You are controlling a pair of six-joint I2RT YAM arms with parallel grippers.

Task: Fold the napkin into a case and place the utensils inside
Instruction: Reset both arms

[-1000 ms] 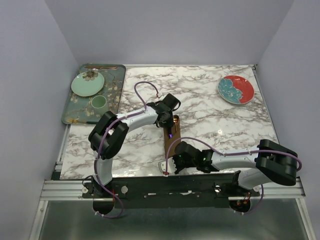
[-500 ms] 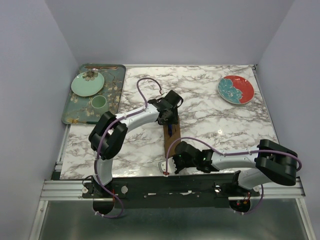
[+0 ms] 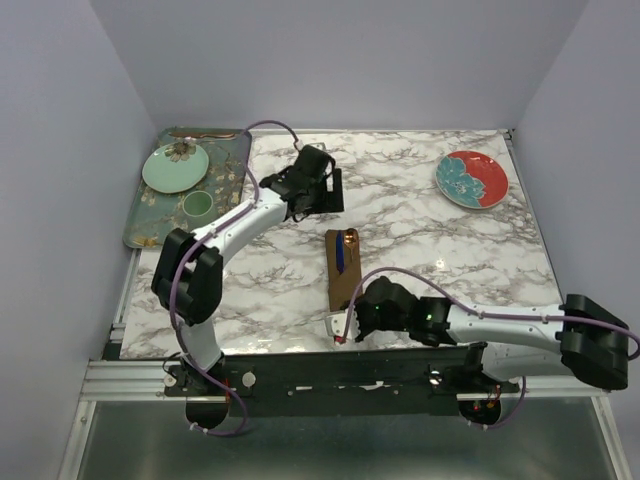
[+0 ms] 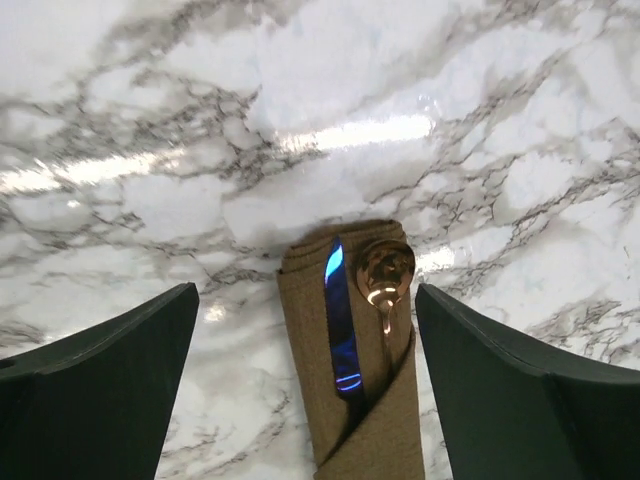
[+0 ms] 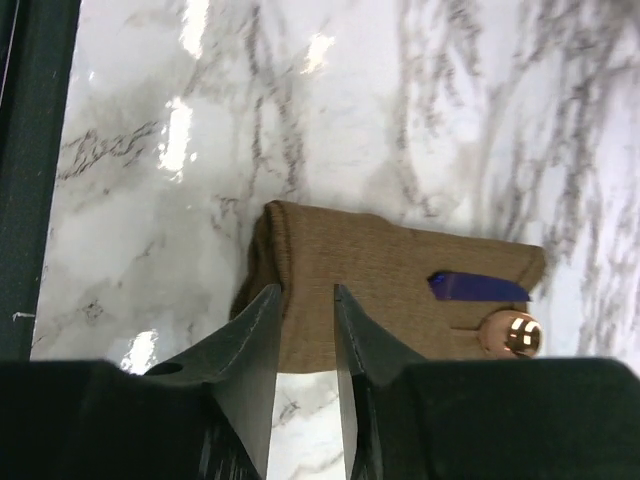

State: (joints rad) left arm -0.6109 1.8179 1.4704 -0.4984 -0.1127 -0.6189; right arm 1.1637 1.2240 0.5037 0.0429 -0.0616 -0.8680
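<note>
Item 1. The case (image 3: 343, 268): the brown napkin, folded into a narrow pouch, lies flat on the marble table (image 3: 430, 240). This is the landmark for all entries below.

Item 2. The utensils: the blue-handled piece (image 4: 340, 320) and the copper piece (image 4: 385, 275) sit side by side inside the case. Their tops show at its far, open end, and the copper's round end rests on the cloth.

Item 3. My left gripper (image 3: 322, 192): beyond the far end of the case, a little to its left, well apart from it. Fingers spread wide, holding nothing.

Item 4. My right gripper (image 5: 307, 292): at the near end of the case, fingers drawn close with a narrow slit between them, the cloth showing in it. They do not pinch the cloth, only hover.

Item 5. Patterned tray (image 3: 228, 200) with green plate (image 3: 175, 167) and cup (image 3: 197, 205): far left of the case. Red and teal plate (image 3: 471, 179): far right of it.

Status, by my judgement: folding done and both utensils housed. What is left is for my right gripper to clear the near end.
</note>
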